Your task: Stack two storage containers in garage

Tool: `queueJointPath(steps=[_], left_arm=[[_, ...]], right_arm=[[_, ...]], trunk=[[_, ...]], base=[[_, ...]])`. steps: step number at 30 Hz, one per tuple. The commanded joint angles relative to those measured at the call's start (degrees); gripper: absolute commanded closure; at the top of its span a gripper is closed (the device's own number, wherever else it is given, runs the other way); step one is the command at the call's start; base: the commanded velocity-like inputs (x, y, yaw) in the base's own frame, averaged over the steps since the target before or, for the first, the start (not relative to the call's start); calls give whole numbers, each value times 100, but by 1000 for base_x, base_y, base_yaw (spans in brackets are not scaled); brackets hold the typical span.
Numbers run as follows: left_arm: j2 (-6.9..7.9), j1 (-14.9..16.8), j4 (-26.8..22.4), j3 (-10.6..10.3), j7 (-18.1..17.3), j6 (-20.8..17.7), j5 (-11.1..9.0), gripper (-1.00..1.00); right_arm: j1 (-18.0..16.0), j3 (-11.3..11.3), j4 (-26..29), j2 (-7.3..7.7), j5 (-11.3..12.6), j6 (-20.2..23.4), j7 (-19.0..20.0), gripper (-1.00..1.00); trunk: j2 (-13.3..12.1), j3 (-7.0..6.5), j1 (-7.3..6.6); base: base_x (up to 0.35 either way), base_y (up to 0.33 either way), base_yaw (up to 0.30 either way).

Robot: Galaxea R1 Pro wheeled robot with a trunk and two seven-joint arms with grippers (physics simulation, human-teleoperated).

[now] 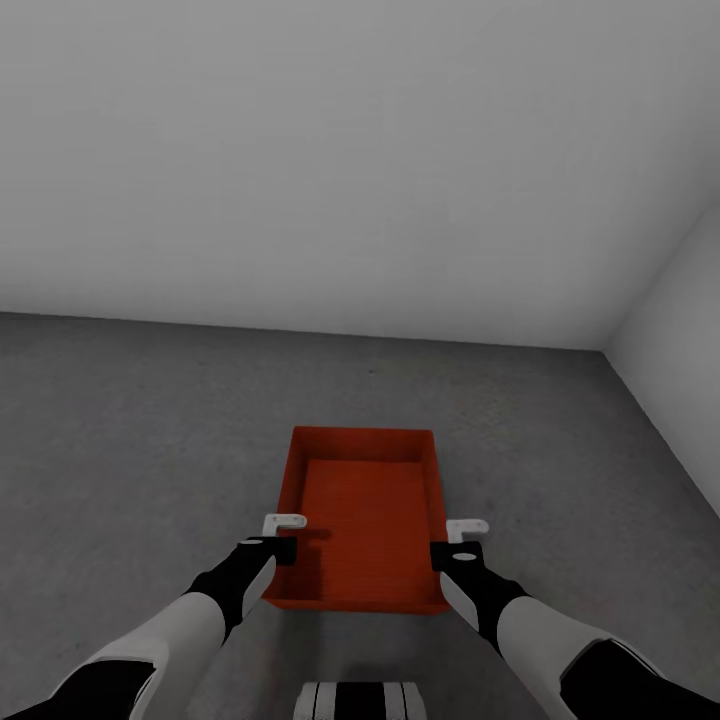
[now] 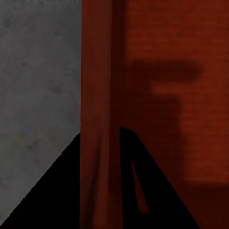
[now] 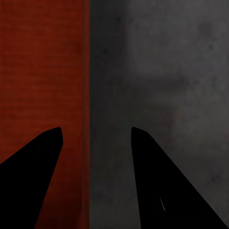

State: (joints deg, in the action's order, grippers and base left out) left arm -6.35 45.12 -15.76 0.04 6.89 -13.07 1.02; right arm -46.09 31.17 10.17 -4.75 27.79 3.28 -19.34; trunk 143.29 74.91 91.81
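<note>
Grey-white walls [image 1: 330, 150] meet at a corner; the concrete floor [image 1: 130, 440] is dark and mottled. One orange-red storage container [image 1: 365, 520] sits there, long axis running away from the robot. Left pincer [image 2: 100, 143] pinches its left wall; right pincer [image 3: 95, 138] is spread astride the right wall.

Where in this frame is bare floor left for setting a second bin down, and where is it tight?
Bare concrete floor lies open left of the storage container, right of it toward the side wall, and beyond it up to the back wall. It is tight at the container's long walls, where the left gripper and right gripper straddle the rims.
</note>
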Motion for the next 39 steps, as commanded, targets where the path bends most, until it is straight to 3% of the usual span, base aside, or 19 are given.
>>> queueJointPath(steps=[1, 6, 12, 22, 28, 39], left_arm=[[2, -3, 3, 60, 49, -38, 3, 100], [2, -3, 3, 60, 49, -38, 3, 100], [2, -3, 3, 58, 49, -38, 3, 100], [2, -3, 3, 58, 49, -38, 3, 100], [2, -3, 2, 57, 49, -38, 3, 100], [2, -3, 3, 58, 49, -38, 3, 100]], right_arm=[[-5, -111, 112, 4, -36, -93, 177, 100], [-5, -111, 112, 3, -36, -93, 177, 100], [-5, -111, 112, 6, -36, -94, 177, 100], [-5, -111, 110, 7, -36, -94, 177, 100], [-5, -111, 112, 3, -36, -93, 177, 100], [-5, -111, 111, 5, -36, -93, 177, 100]], trunk=[[2, 4, -1], [2, 4, -1], [10, 137, 14], [10, 137, 14], [18, 270, 30], [18, 270, 30]], base=[[0, 0, 0], [0, 0, 0], [0, 0, 0], [0, 0, 0], [0, 0, 0], [0, 0, 0]])
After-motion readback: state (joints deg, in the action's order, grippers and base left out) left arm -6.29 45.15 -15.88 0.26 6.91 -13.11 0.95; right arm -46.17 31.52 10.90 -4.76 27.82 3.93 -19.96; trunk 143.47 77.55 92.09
